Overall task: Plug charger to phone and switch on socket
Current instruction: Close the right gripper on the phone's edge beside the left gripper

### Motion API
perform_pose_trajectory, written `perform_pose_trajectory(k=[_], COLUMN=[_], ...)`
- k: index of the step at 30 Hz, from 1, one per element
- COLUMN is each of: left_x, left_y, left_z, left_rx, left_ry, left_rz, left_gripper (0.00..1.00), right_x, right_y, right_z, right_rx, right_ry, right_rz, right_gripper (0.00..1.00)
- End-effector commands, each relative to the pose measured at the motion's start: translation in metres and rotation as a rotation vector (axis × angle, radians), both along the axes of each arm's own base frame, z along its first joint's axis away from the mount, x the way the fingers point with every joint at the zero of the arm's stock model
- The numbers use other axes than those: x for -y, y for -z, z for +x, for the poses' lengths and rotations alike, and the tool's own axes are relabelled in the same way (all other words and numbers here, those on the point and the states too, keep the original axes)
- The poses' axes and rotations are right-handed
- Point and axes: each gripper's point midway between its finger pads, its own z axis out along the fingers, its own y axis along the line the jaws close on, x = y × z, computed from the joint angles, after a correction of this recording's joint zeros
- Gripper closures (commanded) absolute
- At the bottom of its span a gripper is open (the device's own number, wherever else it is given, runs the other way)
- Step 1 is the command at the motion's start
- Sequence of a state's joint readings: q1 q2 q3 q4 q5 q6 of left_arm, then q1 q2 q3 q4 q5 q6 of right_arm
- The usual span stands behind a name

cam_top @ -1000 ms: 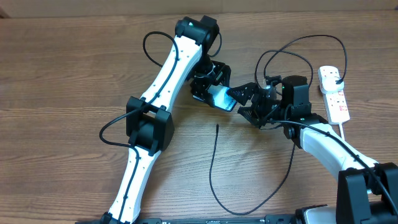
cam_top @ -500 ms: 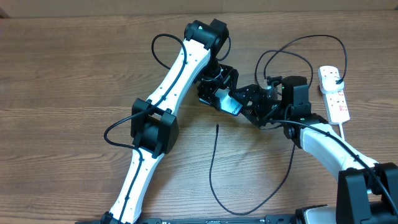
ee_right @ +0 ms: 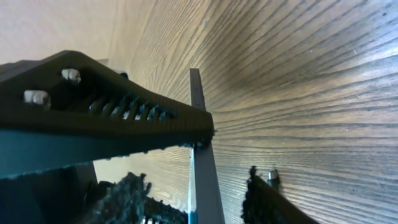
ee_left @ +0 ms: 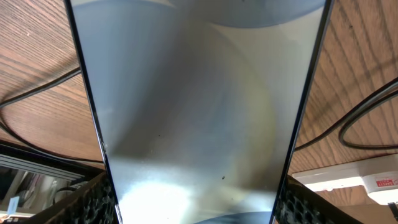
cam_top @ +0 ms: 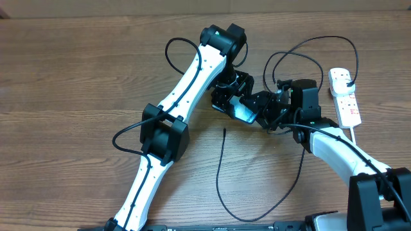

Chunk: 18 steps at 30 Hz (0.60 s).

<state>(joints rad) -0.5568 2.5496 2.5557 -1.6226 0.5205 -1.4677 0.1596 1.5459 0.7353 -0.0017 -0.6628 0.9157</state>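
Observation:
My left gripper [cam_top: 234, 102] is shut on the phone [cam_top: 244, 111] and holds it above the table; its glossy face fills the left wrist view [ee_left: 199, 112], with a pad on each long edge. The right gripper [cam_top: 264, 110] meets the phone's right end. In the right wrist view the phone [ee_right: 204, 180] stands edge-on between the right fingers [ee_right: 267, 199], with a gap showing on each side. The charger cable [cam_top: 218, 183] loops over the near table, and its tip [cam_top: 225, 131] lies free below the phone. The socket [cam_top: 345, 97] lies at the far right.
The socket's thick white cord [cam_top: 355, 136] runs toward the right arm. Thin black cables [cam_top: 308, 48] arc behind the right gripper. The left arm [cam_top: 173, 122] crosses the middle of the table diagonally. A corner of the socket [ee_left: 367, 180] shows in the left wrist view.
The left arm has carried the phone rightward to the right gripper. The right jaws have narrowed around the phone's end. The charger cable has not moved.

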Motion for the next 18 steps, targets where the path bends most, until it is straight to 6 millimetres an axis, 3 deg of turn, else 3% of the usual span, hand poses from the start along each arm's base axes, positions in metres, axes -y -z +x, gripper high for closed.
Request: perform_pose_trajectory(k=[1, 11, 18], left_x=[0.0076, 0.0083, 0.0086], left_y=[-0.012, -0.012, -0.0121], left_z=[0.0008, 0.0002, 0.0001], left_rx=[0.013, 0.011, 0.005], left_ry=[-0.013, -0.016, -0.027], left_rz=[-0.031, -0.03, -0.027], left_gripper=[0.96, 0.96, 0.96], right_x=[0.0, 0.0, 0.0014], right_y=[-0.0035, -0.0035, -0.0014], right_z=[0.0058, 0.0057, 0.0055], right_rx=[0.02, 0.02, 0.012], right_ry=[0.004, 0.004, 0.011], right_rz=[-0.012, -0.012, -0.021], right_gripper=[0.52, 0.72, 0.76])
